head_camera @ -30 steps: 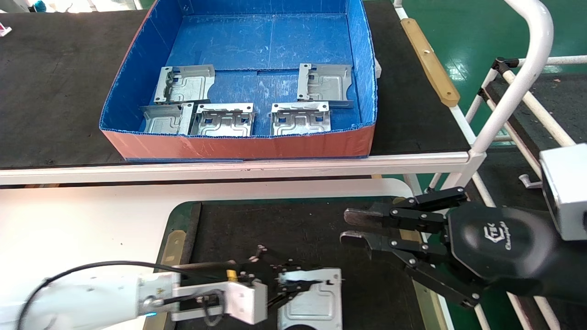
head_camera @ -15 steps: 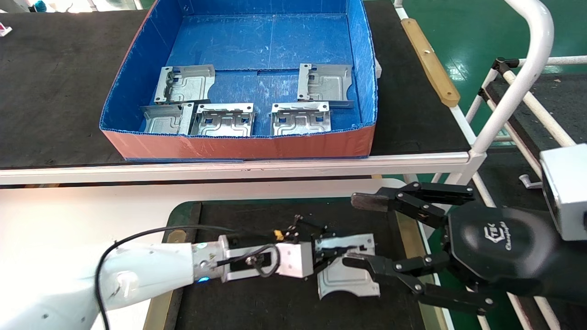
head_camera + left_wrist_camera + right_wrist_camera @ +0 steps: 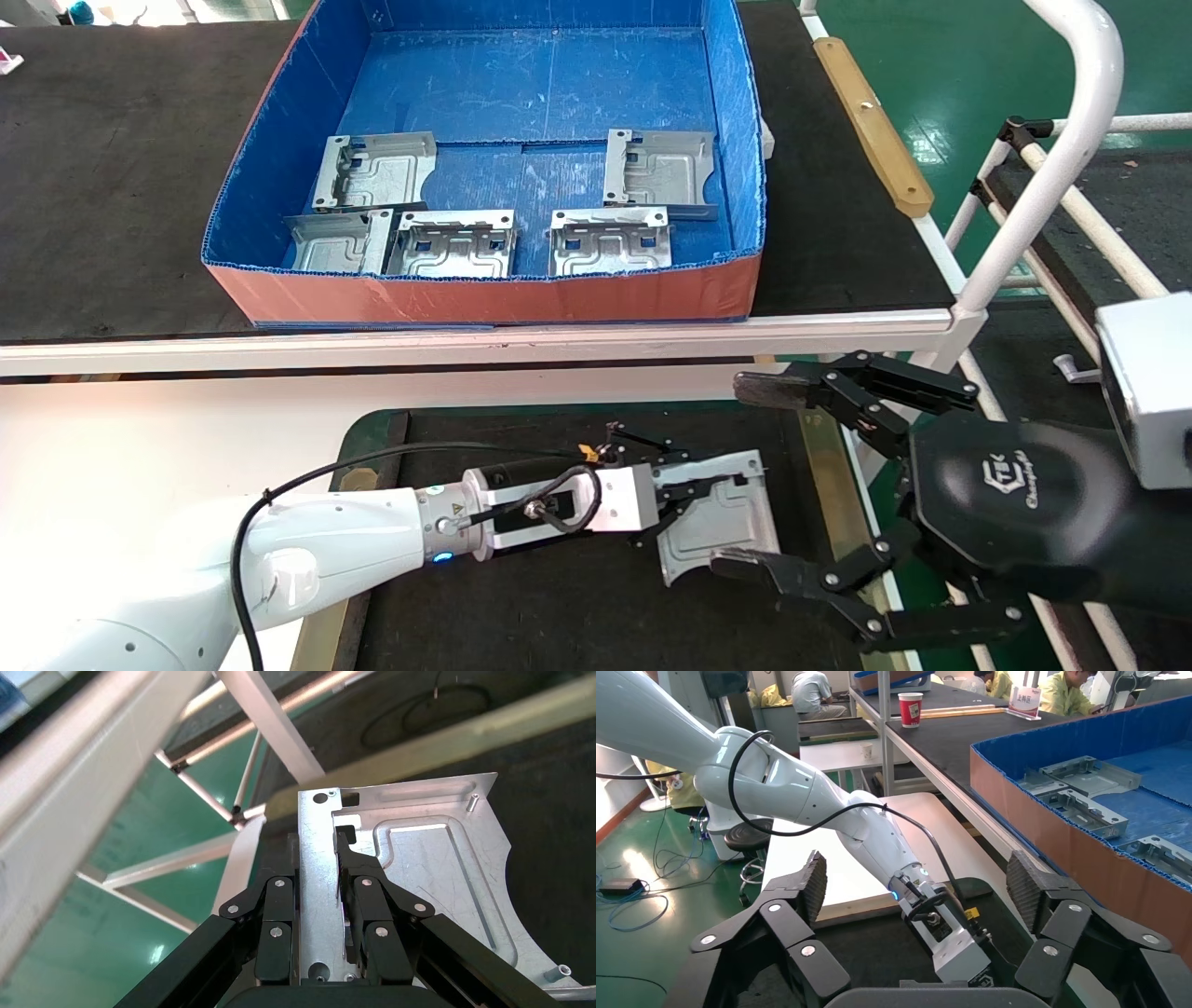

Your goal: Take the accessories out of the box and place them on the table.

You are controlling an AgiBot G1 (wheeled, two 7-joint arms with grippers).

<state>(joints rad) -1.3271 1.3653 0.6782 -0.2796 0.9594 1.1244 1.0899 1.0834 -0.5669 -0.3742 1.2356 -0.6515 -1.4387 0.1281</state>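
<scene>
A: Biggest first. The box (image 3: 484, 289) sits in the upper centre of the head view with five accessories (image 3: 610, 240) on its blue floor, same spots as a second ago. No change there.

B: And the tabletop (image 3: 168, 438)?

A: Lower half of the frame, dark mat at lower centre. What has changed: the left gripper (image 3: 712, 485) has carried the sixth plate (image 3: 731, 527) from the bottom edge up and rightward across the mat. Fingers pinching the plate's folded edge; the left wrist view shows them pressed on either side of it (image 3: 320, 881).

B: Right gripper?

A: The right gripper (image 3: 750, 471), lower right of the frame, had its fingers nearly together a second ago; now they are spread wide, one above the plate and one below it. Right wrist view confirms the wide spread, pads (image 3: 810, 881) well apart.

B: Meaning?

A: Judgement only: one plate is out, five remain, and this looks like a handover or a release onto the mat.

B: Anything unclear?

A: Cannot tell whether the plate rests on the mat or hangs just above it. The left fingers cover its near edge, and the box's front wall cuts off the lower edges of the front-row plates.
</scene>
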